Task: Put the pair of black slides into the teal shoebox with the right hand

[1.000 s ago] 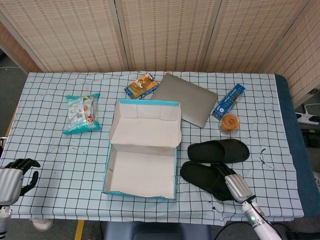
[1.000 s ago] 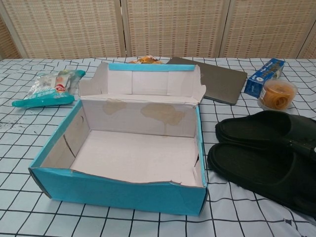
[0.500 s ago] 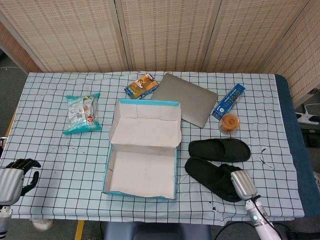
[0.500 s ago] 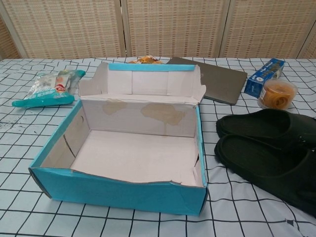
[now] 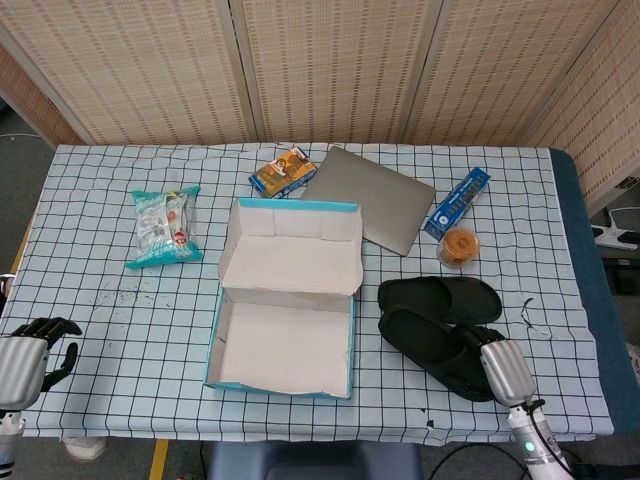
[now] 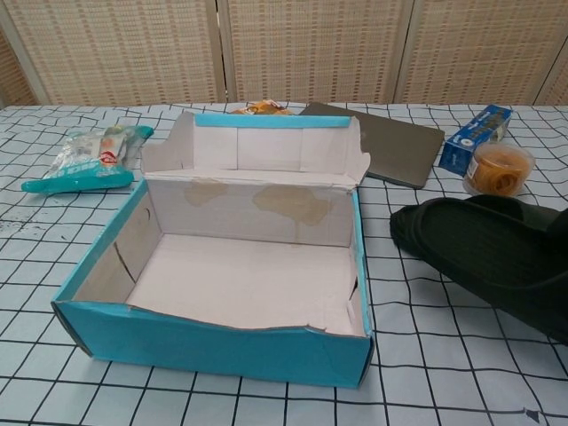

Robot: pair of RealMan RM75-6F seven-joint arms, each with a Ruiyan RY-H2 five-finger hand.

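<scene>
From the head view, the teal shoebox [image 5: 283, 338] sits open on the checked tablecloth [image 5: 120, 310], its pale cardboard lid flapped back. The black slides [image 5: 440, 318] are matte, rounded rubber, lying just right of the box, the near one overlapping the far one. My right hand [image 5: 503, 366] grips the near slide's end; my left hand [image 5: 28, 356] hovers above the table's left edge, fingers loosely curled around nothing. A second ago the near slide lay flat nearer the front edge; it has shifted right and back.

From the chest view, the near slide [image 6: 493, 257] now hangs tilted over its mate, beside the box [image 6: 222, 342].
</scene>
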